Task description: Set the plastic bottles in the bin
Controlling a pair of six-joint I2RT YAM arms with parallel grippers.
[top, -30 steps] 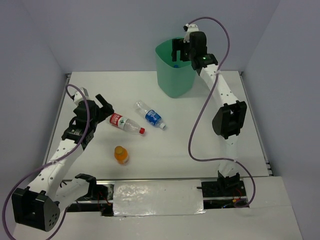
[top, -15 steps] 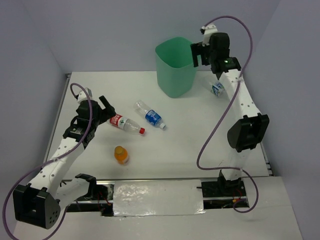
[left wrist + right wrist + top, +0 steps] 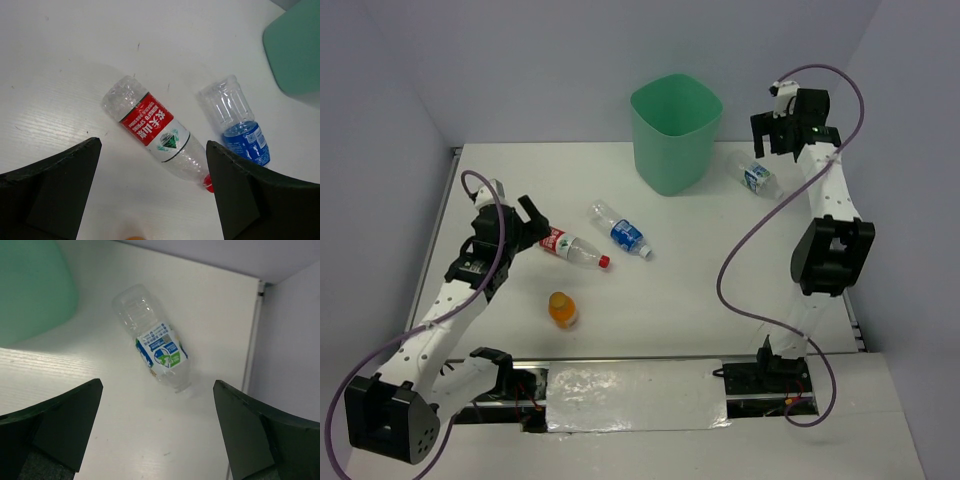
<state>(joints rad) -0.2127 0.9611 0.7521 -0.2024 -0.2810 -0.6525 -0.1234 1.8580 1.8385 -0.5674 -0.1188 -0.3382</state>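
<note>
The mint-green bin (image 3: 676, 133) stands at the back of the table. A clear bottle with a red-white label and red cap (image 3: 571, 249) (image 3: 156, 136) lies left of centre, just beyond my open, empty left gripper (image 3: 532, 218) (image 3: 152, 200). A blue-labelled bottle (image 3: 621, 232) (image 3: 241, 126) lies right of it. An orange-capped bottle (image 3: 561, 309) lies nearer the front. Another blue-labelled clear bottle (image 3: 754, 175) (image 3: 157, 347) lies right of the bin, below my right gripper (image 3: 772, 135) (image 3: 157, 432), which hangs open and empty above it.
The table's right rim (image 3: 252, 350) runs close beside the right bottle. Grey walls enclose the table on three sides. The bin's side (image 3: 30, 290) fills the upper left of the right wrist view.
The right arm has swung from over the bin to the right and now hovers over the bottle beside the bin. The left gripper has crept slightly toward the red-labelled bottle.
</note>
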